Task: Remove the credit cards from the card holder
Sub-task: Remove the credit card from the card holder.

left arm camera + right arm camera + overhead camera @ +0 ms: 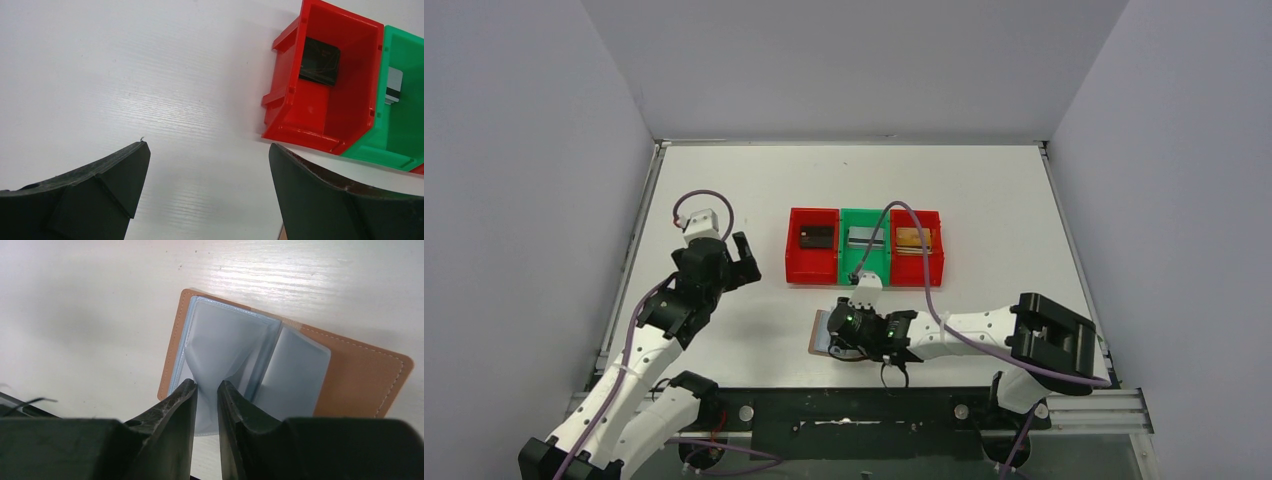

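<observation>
Clamping a sleeve [225, 350] of the open card holder [360, 385] at the near edge, the right gripper [206, 390] seems to check for leftovers, several cards [816, 236] already lying in the far bins [812, 272], left gripper [207, 145] spread wide.

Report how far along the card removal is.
Done: a black card lies in the left red bin, silver cards in the green bin, gold cards in the right red bin. In hand: the right end effector pinches a sleeve of the open card holder; the left end effector hangs open. Left: the visible sleeves look empty, but a remaining card cannot be ruled out.
</observation>
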